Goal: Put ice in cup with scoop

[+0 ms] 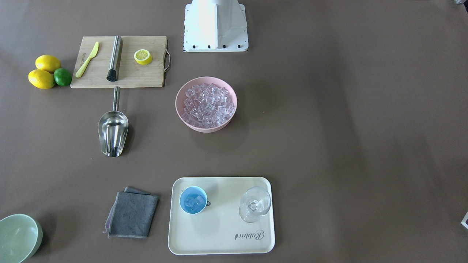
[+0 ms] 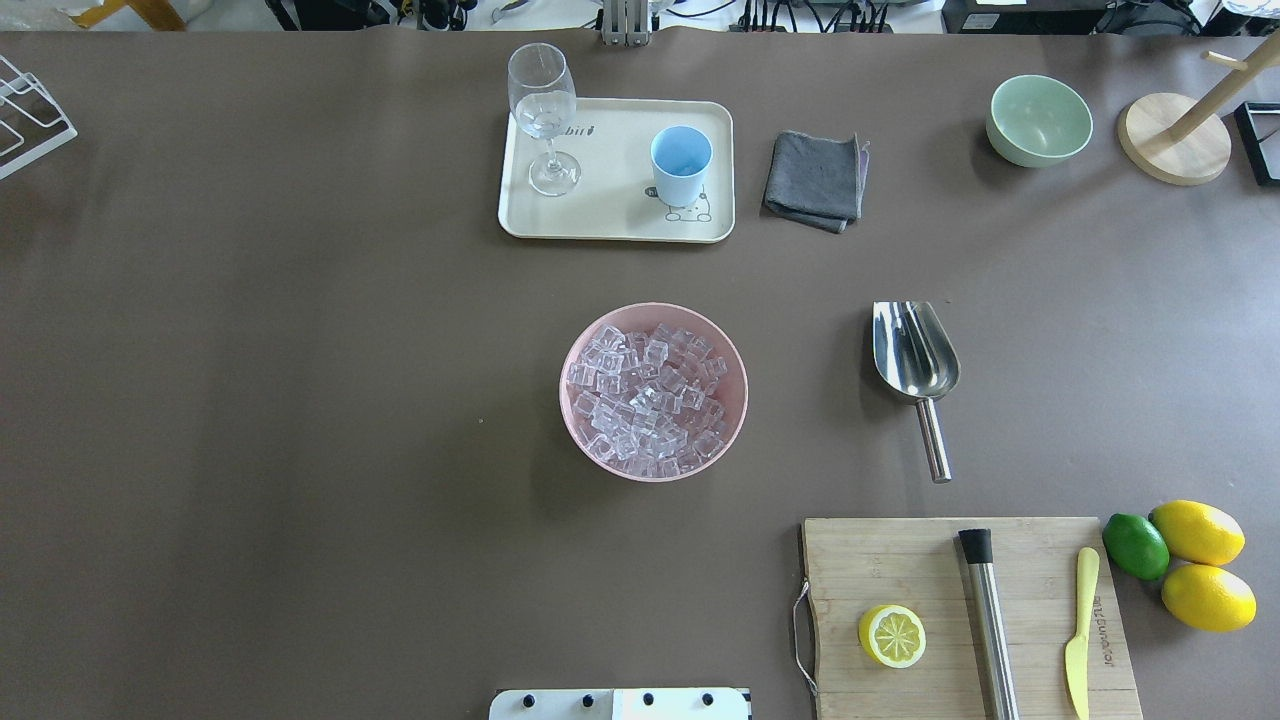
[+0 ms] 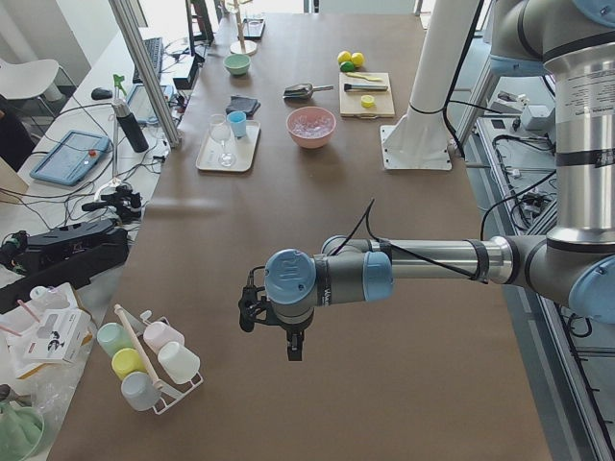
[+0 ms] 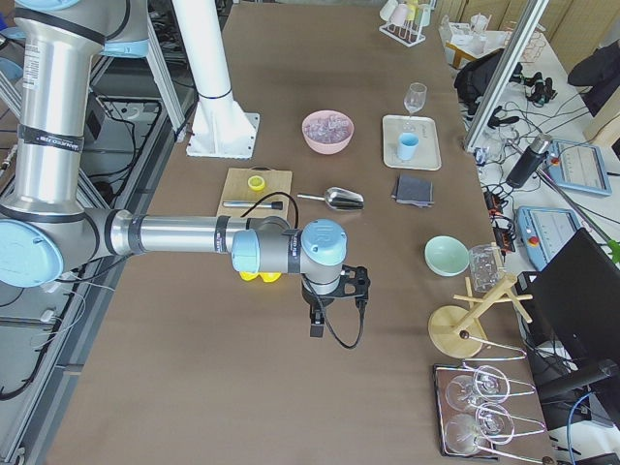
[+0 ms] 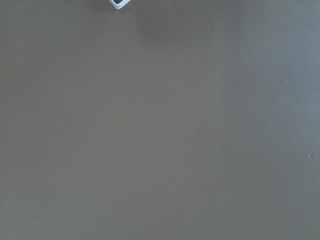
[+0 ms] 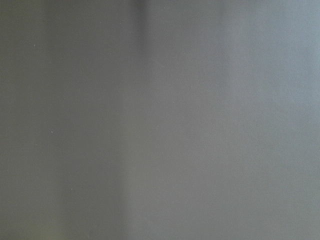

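The ice [image 1: 207,102] fills a pink bowl [image 1: 182,109] at the table's middle, also seen as ice [image 2: 650,395] from overhead. A few cubes lie in the light-blue cup [image 1: 193,199], which stands on a cream tray [image 1: 219,241]; overhead, the cup [image 2: 681,163] shows too. The steel scoop [image 1: 113,130] lies empty and alone on the table, its handle toward the cutting board; overhead, the scoop [image 2: 914,352] lies right of the bowl. My left gripper [image 3: 274,325] and right gripper [image 4: 334,289] hang over bare table at the far ends. I cannot tell whether either is open or shut.
A stemmed glass [image 1: 255,204] shares the tray. A grey cloth [image 1: 131,214] and a pale green bowl [image 1: 16,237] lie beside it. The cutting board [image 1: 146,76] holds a steel rod [image 1: 114,58], a lemon half and a yellow knife, with lemons and a lime alongside.
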Tool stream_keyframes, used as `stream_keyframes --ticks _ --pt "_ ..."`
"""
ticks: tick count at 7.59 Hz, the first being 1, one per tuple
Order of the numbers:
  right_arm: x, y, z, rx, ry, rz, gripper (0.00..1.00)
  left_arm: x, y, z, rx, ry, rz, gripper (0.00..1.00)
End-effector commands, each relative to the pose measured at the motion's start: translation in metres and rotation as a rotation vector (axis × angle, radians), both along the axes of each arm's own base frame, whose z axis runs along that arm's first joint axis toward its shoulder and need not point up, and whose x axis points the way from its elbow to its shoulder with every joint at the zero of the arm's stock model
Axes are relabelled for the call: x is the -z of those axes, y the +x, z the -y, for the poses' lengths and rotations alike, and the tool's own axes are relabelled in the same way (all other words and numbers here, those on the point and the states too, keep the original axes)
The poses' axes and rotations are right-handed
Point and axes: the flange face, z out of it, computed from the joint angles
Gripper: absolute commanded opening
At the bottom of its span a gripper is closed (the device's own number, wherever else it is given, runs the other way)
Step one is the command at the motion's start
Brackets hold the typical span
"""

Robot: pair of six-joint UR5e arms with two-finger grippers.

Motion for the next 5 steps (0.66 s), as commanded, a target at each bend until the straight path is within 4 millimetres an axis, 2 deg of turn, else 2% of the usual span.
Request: stream_keyframes --ticks 1,5 --pt "-0.0008 0.0001 -0.0007 0.001 -0.001 0.000 1.00 -0.0020 0.0001 -0.0009 0.000 -0.004 -0.001 0.98" --pt "-0.0013 0.0009 -0.0006 0.001 0.001 -0.011 1.00 -0.0036 -0.0004 -0.0020 0.002 -0.009 -0.002 0.98"
